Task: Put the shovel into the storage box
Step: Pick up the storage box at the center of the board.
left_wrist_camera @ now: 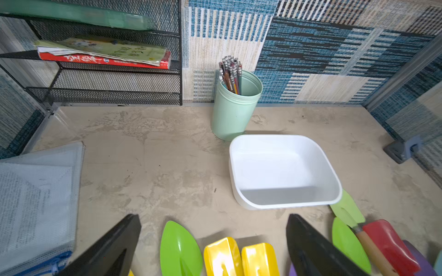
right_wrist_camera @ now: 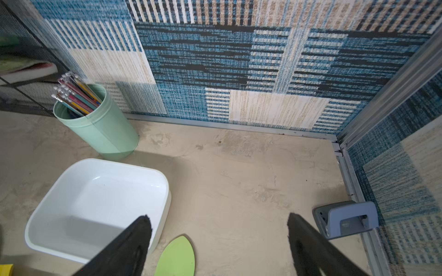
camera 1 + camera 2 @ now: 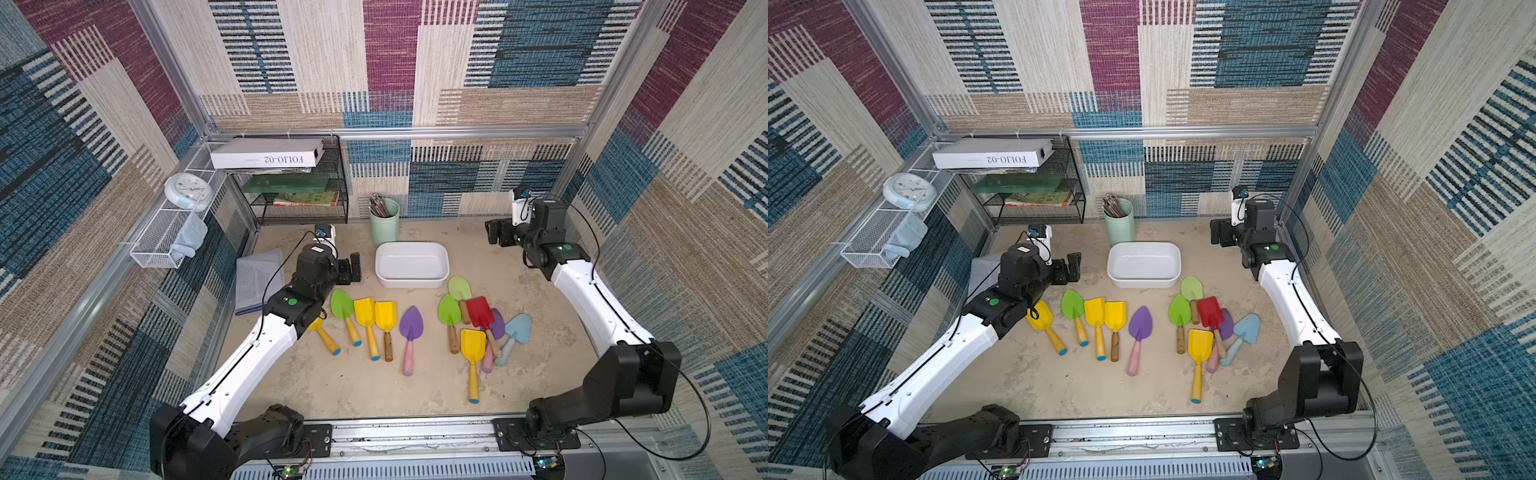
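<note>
The storage box (image 3: 411, 264) (image 3: 1144, 264) is a shallow white tub, empty, at the back middle of the sandy table. Several toy shovels lie in front of it in two groups. One row holds a green (image 3: 343, 305), three yellow (image 3: 365, 311) and a purple shovel (image 3: 411, 324). The pile to its right includes a red (image 3: 480, 311), a yellow (image 3: 473, 343) and a light blue shovel (image 3: 518, 328). My left gripper (image 3: 351, 268) (image 1: 213, 216) is open just left of the box (image 1: 284, 172), above the row's blades. My right gripper (image 3: 496, 232) (image 2: 218, 216) is open, right of the box (image 2: 95, 208), holding nothing.
A mint-green cup (image 3: 384, 222) of pencils stands right behind the box. A black mesh shelf (image 3: 299, 191) with books fills the back left corner. A mesh document pouch (image 3: 257, 278) lies under my left arm. A grey hole punch (image 2: 346, 221) sits by the right wall.
</note>
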Tool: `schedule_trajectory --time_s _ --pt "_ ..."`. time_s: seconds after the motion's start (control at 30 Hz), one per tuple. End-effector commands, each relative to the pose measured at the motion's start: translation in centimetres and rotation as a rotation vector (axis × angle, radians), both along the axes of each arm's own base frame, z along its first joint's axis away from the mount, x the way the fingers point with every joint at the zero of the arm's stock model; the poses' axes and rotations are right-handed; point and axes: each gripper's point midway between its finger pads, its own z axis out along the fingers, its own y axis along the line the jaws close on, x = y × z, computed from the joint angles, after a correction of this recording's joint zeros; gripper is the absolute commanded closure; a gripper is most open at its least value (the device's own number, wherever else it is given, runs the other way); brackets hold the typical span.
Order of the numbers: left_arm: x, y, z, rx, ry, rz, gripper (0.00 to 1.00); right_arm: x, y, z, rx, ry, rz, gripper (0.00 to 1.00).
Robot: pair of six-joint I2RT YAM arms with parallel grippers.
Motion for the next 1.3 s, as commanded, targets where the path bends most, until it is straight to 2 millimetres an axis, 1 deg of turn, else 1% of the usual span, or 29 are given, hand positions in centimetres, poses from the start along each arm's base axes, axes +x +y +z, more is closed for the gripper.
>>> schedule_trajectory --time_s 0.0,0.1,0.2,0.27,0.33,0.43,0.47,0.57,0.6,0.67,0.73,0.83,0.97,1.1,1.27 --pt "-2.1 -0.1 -2.1 -0.066 0.125 0.080 0.01 -0.3 0.8 -2.8 -0.070 0.161 0.087 0.07" --pt "-3.3 -1.0 -3.0 -0.125 0.185 0.100 0.01 1.3 1.5 -3.4 -0.080 0.174 0.128 0.07" --pt "-4.1 -2.6 -3.9 -0.147 0.239 0.085 0.01 2.7 2.6 -4.5 -0.067 0.186 0.188 0.08" --pt "-4.3 -3.7 -4.3 -0.139 0.271 0.074 0.01 3.7 3.3 -5.4 -0.051 0.201 0.214 0.08" --pt "-4.2 -4.2 -4.9 -0.129 0.314 0.095 0.01 4.5 4.2 -6.3 -0.030 0.220 0.251 0.10" --pt "-3.5 -5.5 -6.3 -0.144 0.382 0.105 0.03 5.2 6.5 -7.8 -0.035 0.248 0.332 0.11" --pt "-3.1 -6.2 -6.9 -0.156 0.406 0.105 0.05 5.3 7.5 -8.7 -0.052 0.263 0.367 0.11" --pt "-2.0 -8.3 -8.6 -0.207 0.469 0.088 0.10 5.5 10.0 -10.4 -0.113 0.292 0.474 0.14" --pt "-1.7 -9.1 -9.1 -0.230 0.486 0.081 0.11 5.7 10.5 -10.8 -0.130 0.296 0.502 0.14" --pt "-0.9 -10.8 -9.8 -0.288 0.513 0.062 0.17 6.3 11.5 -11.6 -0.171 0.299 0.560 0.14" --pt "-0.4 -12.5 -10.4 -0.341 0.543 0.040 0.20 7.1 11.9 -12.4 -0.204 0.297 0.592 0.15" --pt "0.5 -14.6 -11.2 -0.386 0.581 0.031 0.21 8.1 12.5 -13.2 -0.239 0.280 0.648 0.16" --pt "1.7 -16.9 -12.7 -0.420 0.635 0.030 0.21 8.5 13.8 -14.7 -0.241 0.254 0.749 0.16" --pt "2.6 -17.8 -14.5 -0.430 0.683 0.075 0.22 8.3 14.8 -15.8 -0.233 0.243 0.826 0.17" --pt "3.5 -18.4 -16.2 -0.440 0.723 0.124 0.22 8.2 15.6 -16.6 -0.239 0.226 0.893 0.17"
